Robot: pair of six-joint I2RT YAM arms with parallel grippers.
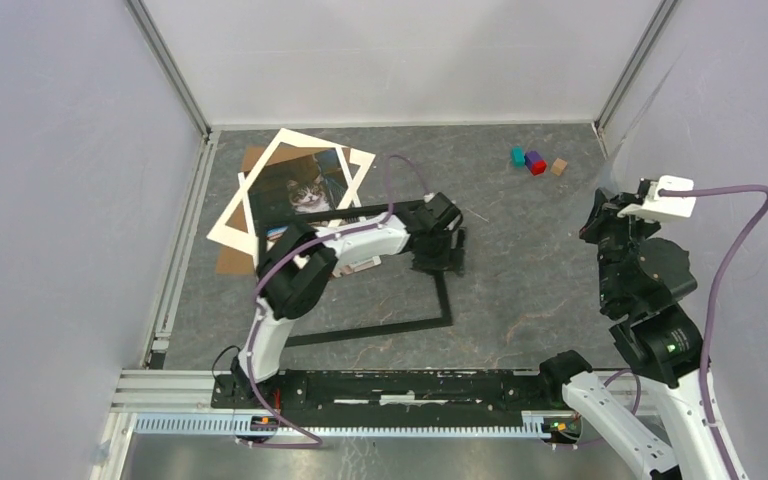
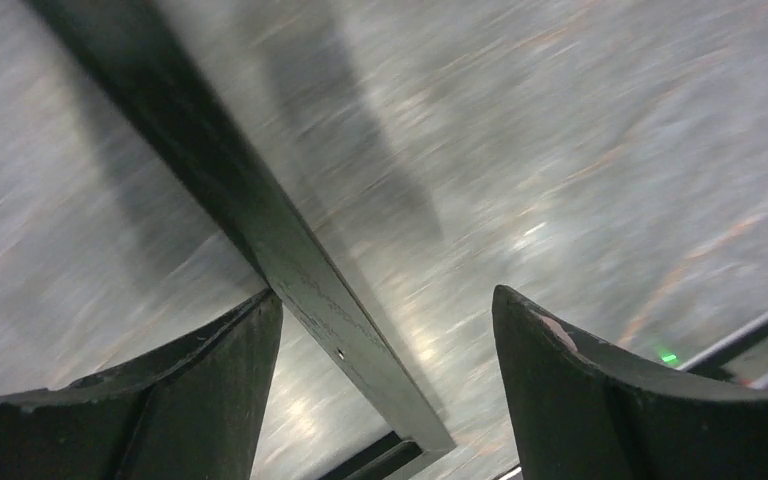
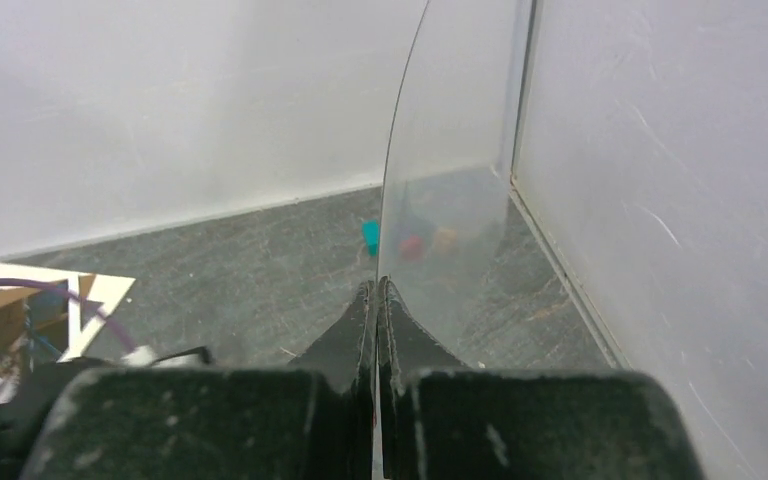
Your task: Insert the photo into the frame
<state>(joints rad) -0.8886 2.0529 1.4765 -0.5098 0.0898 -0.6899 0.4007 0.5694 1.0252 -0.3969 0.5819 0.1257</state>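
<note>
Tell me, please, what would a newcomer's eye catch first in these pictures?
The cat photo stands out, lying at the far left among a white mat and brown board. Nearer the middle, the left claw hangs open over the black frame. At the right, the right claw is shut on a clear sheet, held upright.

Cat photo (image 1: 307, 190) — black frame (image 1: 380, 330), flat
</note>
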